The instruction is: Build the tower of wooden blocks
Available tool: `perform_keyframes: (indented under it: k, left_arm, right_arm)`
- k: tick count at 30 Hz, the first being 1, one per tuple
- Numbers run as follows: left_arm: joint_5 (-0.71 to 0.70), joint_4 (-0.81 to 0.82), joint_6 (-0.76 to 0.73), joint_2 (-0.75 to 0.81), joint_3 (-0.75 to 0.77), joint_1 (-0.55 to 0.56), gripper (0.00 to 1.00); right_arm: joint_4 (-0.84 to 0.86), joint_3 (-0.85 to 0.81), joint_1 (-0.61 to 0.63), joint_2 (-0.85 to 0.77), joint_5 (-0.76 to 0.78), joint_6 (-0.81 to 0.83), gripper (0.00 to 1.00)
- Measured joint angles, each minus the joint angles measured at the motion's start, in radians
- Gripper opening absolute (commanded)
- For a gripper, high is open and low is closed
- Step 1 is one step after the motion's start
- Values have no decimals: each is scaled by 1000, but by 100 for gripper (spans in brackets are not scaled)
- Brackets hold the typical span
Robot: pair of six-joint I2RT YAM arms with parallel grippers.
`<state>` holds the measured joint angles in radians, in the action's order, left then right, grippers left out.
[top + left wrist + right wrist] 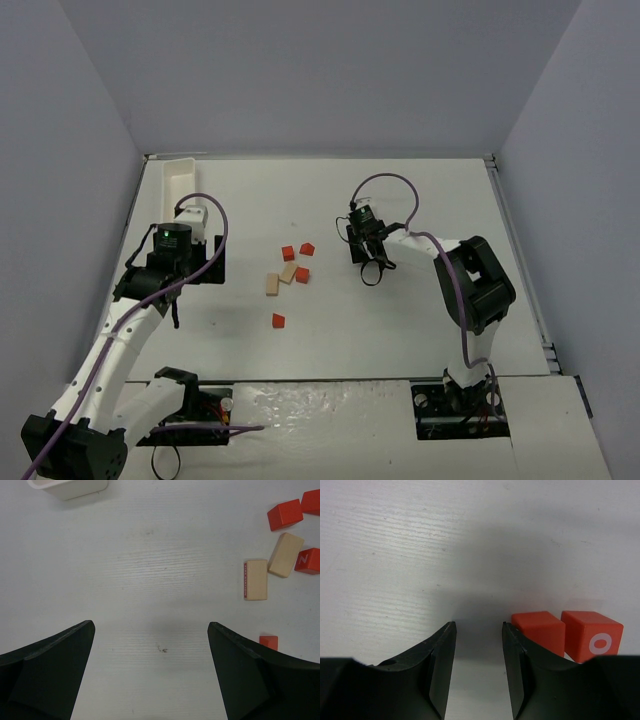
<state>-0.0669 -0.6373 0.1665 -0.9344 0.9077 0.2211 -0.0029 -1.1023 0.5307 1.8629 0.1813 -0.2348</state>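
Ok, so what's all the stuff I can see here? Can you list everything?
Red blocks: six, bright red. Three sit close together mid-table, two sit beside the right gripper, and one sits alone nearer the arms. None are stacked.
Tan blocks: two, pale tan, lying flat close together beside the red group.
Tray: one, white, at the far left of the table.
Table: one, white, under everything.
Left gripper: one, black, wide open and empty, over bare table left of the blocks.
Right gripper: one, black, slightly open and empty, just right of the red group.
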Motion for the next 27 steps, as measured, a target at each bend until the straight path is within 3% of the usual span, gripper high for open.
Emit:
perform_keyframes:
  k: [27]
  left_arm:
    - [0,0,-2,-6,0,0,95]
  right_arm:
    - [7,-4,-6,1,42,-38,39]
